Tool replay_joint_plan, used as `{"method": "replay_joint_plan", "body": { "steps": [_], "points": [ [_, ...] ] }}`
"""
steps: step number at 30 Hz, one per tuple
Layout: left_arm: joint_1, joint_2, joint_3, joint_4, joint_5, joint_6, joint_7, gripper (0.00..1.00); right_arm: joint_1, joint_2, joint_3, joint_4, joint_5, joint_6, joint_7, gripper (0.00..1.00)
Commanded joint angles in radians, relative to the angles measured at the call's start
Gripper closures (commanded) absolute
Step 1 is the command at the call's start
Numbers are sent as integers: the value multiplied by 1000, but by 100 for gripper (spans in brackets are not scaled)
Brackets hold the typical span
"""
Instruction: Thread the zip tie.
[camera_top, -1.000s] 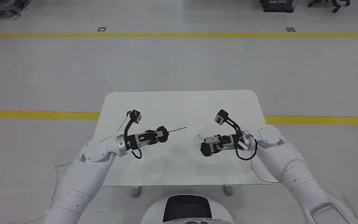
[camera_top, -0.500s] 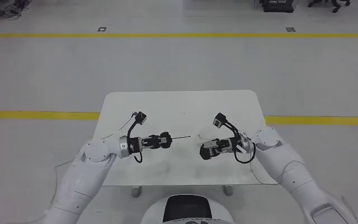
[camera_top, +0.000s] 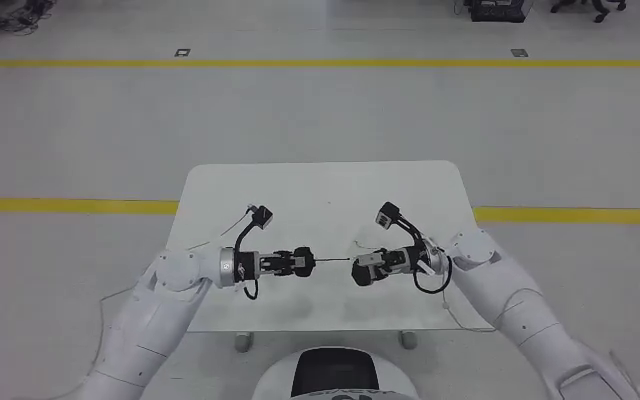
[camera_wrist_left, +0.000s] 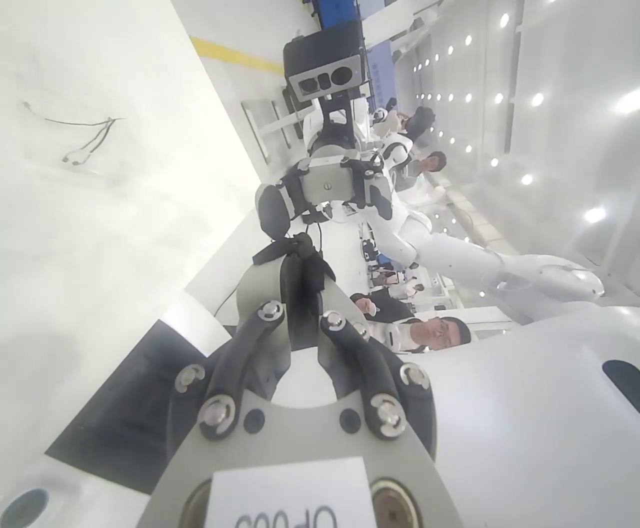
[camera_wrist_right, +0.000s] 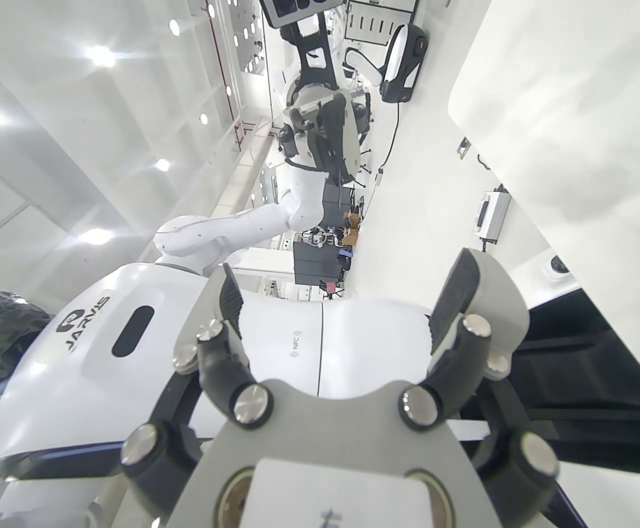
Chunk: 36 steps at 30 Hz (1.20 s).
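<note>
Left fingers (camera_top: 303, 262) brought zip tie (camera_top: 332, 261) beside right fingers (camera_top: 358, 270), high above table (camera_top: 320, 316).

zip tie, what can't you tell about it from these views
Top view: the zip tie is a hair-thin line from the left gripper toward the right gripper; too small to tell whether its tip touches it.
Left wrist view: the gripped end is a dark blur between the shut jaws; head or tail unclear.

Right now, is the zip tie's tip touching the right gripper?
Cannot tell. Top view: the zip tie ends right at the right gripper, any gap too small to see.
</note>
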Motion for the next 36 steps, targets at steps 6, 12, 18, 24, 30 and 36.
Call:
{"method": "replay_joint_plan", "body": {
  "steps": [6, 12, 18, 24, 30, 36],
  "points": [
    [-2, 5, 9, -5, -43, 140, 52, 100, -15, -3, 15, -1, -8, 0, -24, 40],
    [-6, 10, 11, 8, -103, 156, 26, 100, -31, -9, 49, 4, 1, 0, -49, 54],
    [-12, 15, 26, 11, -105, 154, 15, 100, -49, -19, 81, 6, 2, 0, -36, 65],
    [-14, 20, 34, 10, -114, 159, 16, 100, -54, -32, 99, 15, -6, 0, -25, 73],
    [-22, 24, 48, 12, -143, 163, -7, 100, -55, -43, 110, 29, -16, 0, -13, 81],
    [-31, 29, 66, 10, -131, 165, -25, 100, -55, -53, 121, 37, -27, 0, -3, 87]
  ]
}}
